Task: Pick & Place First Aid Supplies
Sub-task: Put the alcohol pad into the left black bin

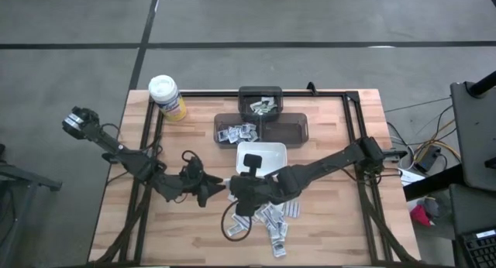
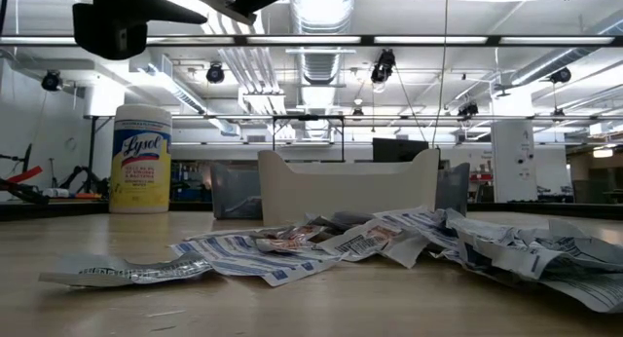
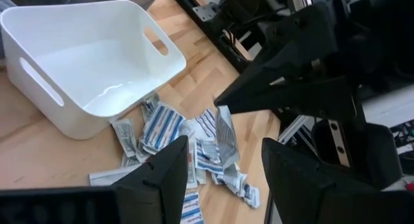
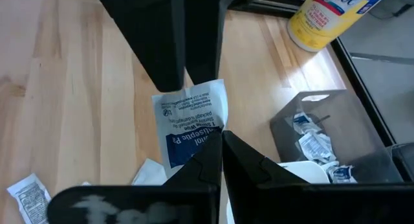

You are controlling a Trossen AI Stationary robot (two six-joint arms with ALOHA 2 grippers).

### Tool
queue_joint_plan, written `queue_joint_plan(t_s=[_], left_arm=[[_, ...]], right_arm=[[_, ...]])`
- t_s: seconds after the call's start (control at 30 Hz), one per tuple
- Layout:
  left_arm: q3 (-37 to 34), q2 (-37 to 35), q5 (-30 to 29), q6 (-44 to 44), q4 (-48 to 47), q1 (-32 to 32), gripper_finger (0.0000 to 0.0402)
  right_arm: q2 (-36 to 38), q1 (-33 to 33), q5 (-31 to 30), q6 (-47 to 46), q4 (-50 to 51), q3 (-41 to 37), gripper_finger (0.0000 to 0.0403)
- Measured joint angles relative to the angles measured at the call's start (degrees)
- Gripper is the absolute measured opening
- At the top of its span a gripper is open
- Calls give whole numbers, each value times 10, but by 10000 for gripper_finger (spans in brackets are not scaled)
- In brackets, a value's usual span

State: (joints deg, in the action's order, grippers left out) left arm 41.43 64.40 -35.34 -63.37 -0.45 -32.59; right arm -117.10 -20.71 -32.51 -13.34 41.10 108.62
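Right pincer (image 4: 217,143) pinched tight on one blue-print packet (image 4: 191,117), lifted off the table (image 1: 325,221), just in front of the white dish (image 1: 263,153). Left pincer (image 3: 223,169) partly open, holding nothing, beside the dish over the loose packet pile (image 1: 271,218). Behind the dish: dark bins (image 1: 260,128) with more packets. Yellow canister (image 1: 167,97) far back left.

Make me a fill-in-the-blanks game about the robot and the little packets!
1. The right gripper is shut on a ____.
2. The left gripper is ____, holding nothing.
3. The white dish has ____ inside.
4. The canister's lid is ____.

Missing words: packet; open; nothing; white
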Motion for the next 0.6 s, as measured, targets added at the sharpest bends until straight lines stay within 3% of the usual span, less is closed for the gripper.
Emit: queue_joint_plan(t_s=[0.6], left_arm=[[0,44,33,3,40,30,186]], right_arm=[[0,5,11,1,-12,0,8]])
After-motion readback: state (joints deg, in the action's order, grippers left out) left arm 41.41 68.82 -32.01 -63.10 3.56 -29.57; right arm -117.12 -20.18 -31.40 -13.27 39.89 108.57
